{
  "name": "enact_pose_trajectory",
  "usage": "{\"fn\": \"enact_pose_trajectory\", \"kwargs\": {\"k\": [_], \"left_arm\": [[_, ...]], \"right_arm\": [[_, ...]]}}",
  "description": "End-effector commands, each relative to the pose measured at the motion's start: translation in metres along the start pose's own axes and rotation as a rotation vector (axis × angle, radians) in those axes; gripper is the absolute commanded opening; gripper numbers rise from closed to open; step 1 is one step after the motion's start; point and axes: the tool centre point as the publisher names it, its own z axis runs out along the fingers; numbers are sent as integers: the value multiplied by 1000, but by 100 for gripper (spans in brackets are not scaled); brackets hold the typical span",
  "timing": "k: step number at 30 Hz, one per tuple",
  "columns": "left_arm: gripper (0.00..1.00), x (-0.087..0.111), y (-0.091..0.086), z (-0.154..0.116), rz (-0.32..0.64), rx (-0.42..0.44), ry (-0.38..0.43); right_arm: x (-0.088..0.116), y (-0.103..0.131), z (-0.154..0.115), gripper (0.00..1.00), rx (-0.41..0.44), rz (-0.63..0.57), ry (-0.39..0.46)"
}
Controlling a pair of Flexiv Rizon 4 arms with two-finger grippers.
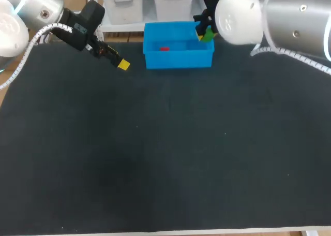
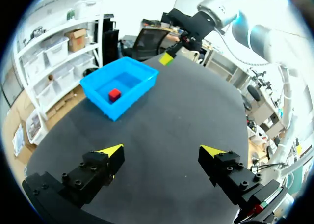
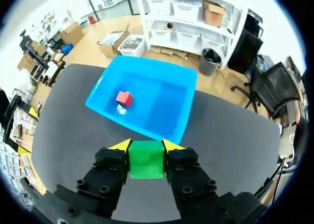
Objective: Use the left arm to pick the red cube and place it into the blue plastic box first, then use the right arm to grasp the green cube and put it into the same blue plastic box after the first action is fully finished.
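The red cube (image 1: 164, 48) (image 2: 114, 95) (image 3: 124, 98) lies inside the blue plastic box (image 1: 155, 57) (image 2: 100, 100) (image 3: 169, 76) at the table's far edge. My right gripper (image 1: 205, 35) (image 3: 145, 145) is shut on the green cube (image 1: 208, 35) (image 3: 145, 159) (image 2: 166, 59), held above the box's right rim. My left gripper (image 1: 121, 63) (image 2: 161, 151) stands open and holds nothing, left of the box, high over the mat.
The black mat (image 1: 165, 153) covers the table. White storage bins stand behind the box, beyond the far edge.
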Motion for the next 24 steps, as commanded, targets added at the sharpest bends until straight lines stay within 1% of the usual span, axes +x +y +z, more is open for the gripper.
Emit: {"fn": "enact_pose_trajectory", "kwargs": {"k": [1,11,17,24], "left_arm": [[100,1,1,0,3,2,-3],[100,1,1,0,3,2,-3],[100,1,1,0,3,2,-3],[100,1,1,0,3,2,-3]], "right_arm": [[-26,-7,9,0,-77,-35,14],[-53,-7,16,0,-140,-106,-3],[-61,-5,21,0,-179,-126,-7],[-73,-5,36,0,-231,-154,-8]]}}
